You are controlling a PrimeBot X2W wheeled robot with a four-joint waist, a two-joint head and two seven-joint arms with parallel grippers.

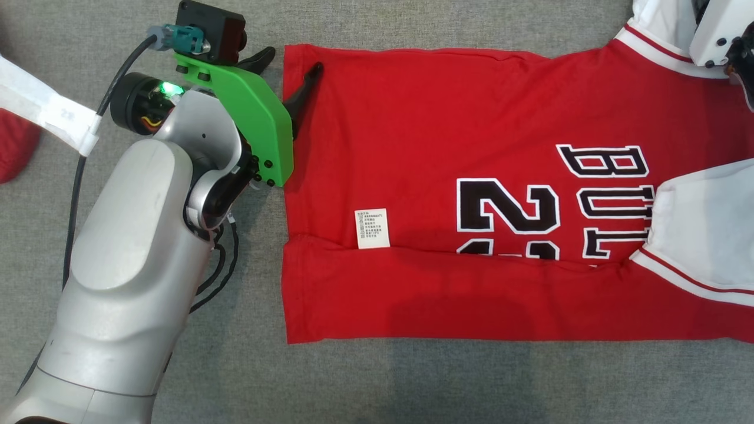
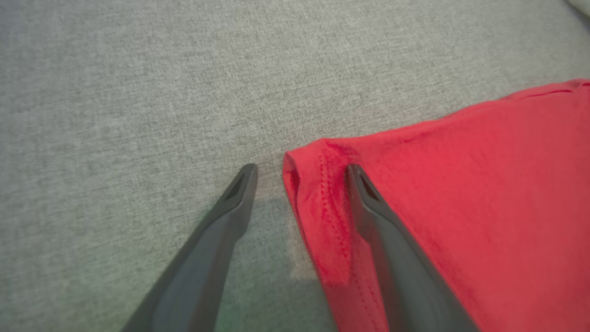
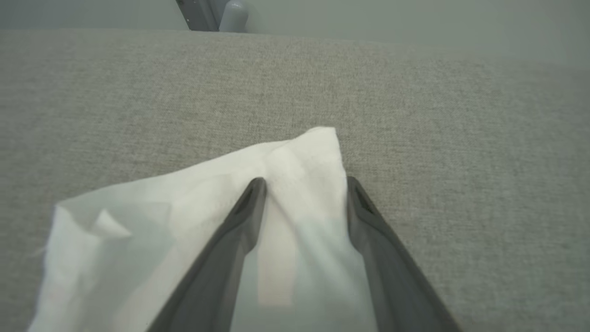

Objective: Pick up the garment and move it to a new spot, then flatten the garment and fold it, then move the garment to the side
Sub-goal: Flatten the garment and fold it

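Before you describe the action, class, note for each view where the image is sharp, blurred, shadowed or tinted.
Head view: sharp, evenly lit, with a soft shadow on the red jersey near its lower edge. Left wrist view: left gripper blurs toward the bottom; faint green tint on the grey surface there. Right wrist view: white sleeve hazy near the right gripper; background soft.

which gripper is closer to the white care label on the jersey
Left. The left gripper straddles a hem corner of the jersey, on the care label end; the right gripper is at the white sleeve, the far end.
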